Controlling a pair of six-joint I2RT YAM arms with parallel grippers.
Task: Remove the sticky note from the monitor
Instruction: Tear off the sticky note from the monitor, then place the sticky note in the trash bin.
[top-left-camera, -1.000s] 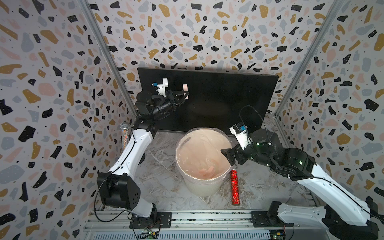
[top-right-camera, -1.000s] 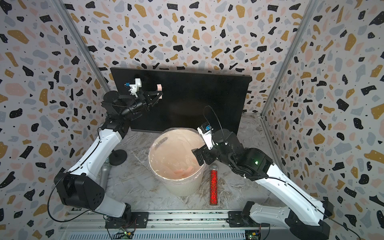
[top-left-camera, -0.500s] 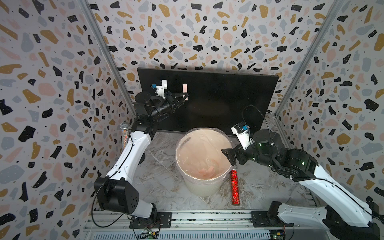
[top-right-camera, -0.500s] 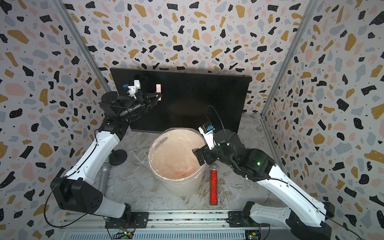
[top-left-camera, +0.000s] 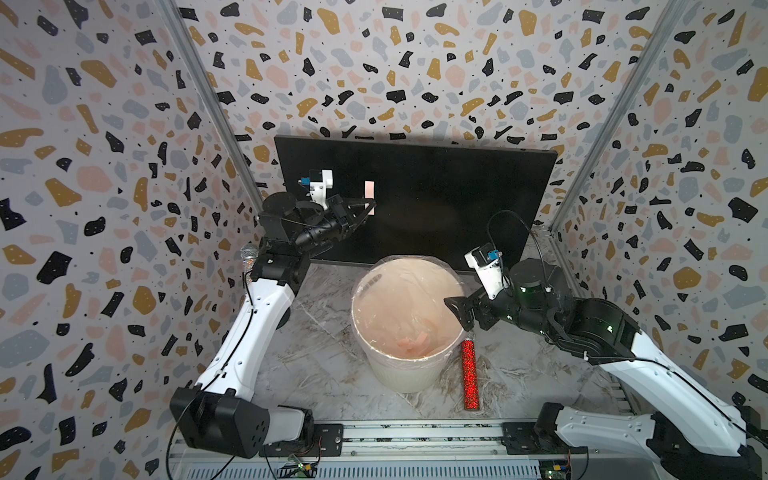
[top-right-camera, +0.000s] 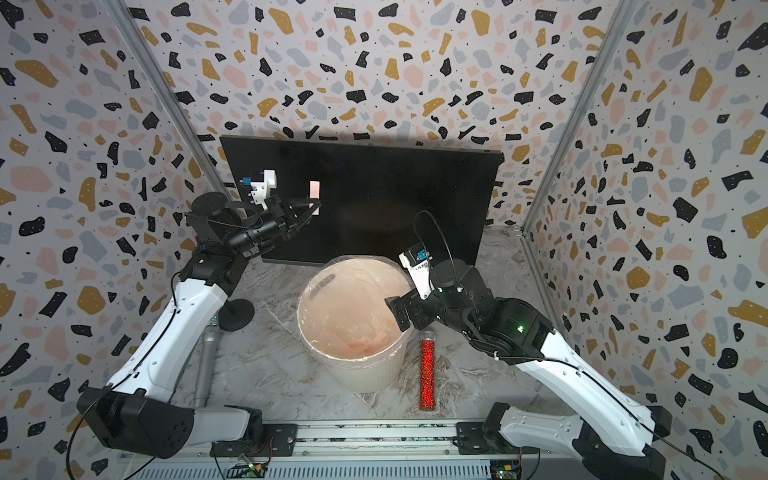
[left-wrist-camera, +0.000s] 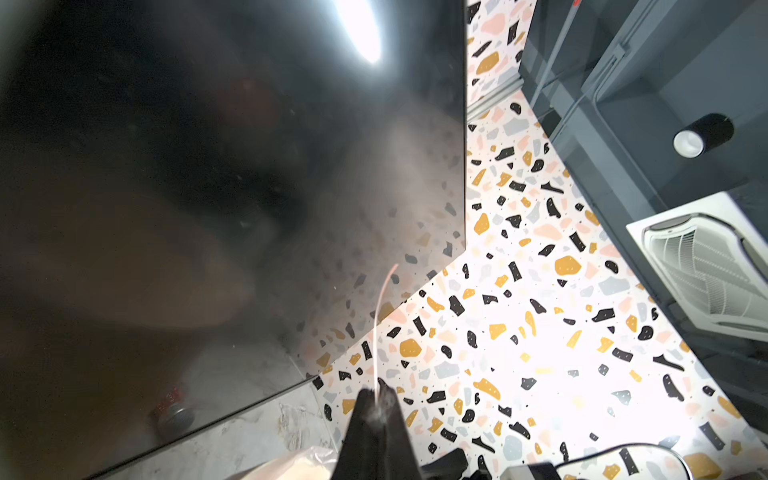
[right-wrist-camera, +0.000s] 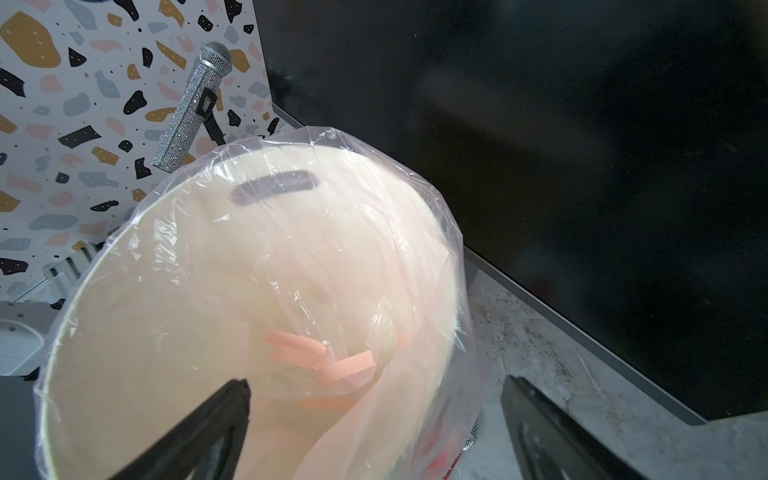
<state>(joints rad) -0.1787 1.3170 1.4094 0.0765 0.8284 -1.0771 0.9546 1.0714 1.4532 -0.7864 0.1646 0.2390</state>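
Observation:
The monitor leans against the back wall. A thin pink sticky note stands in front of its upper left part. My left gripper is shut on the note's lower end. In the left wrist view the sticky note shows edge-on, curving up from the left gripper beside the monitor. I cannot tell if its top still touches the screen. My right gripper is open and empty over the bin's right rim.
A white bin with a clear liner stands mid-table and holds several pink notes. A red glitter tube lies to its right. A silver microphone and a black round stand base are at the left.
My left gripper has come slightly down and away from the screen, with the sticky note still pinched. The right gripper has hardly moved.

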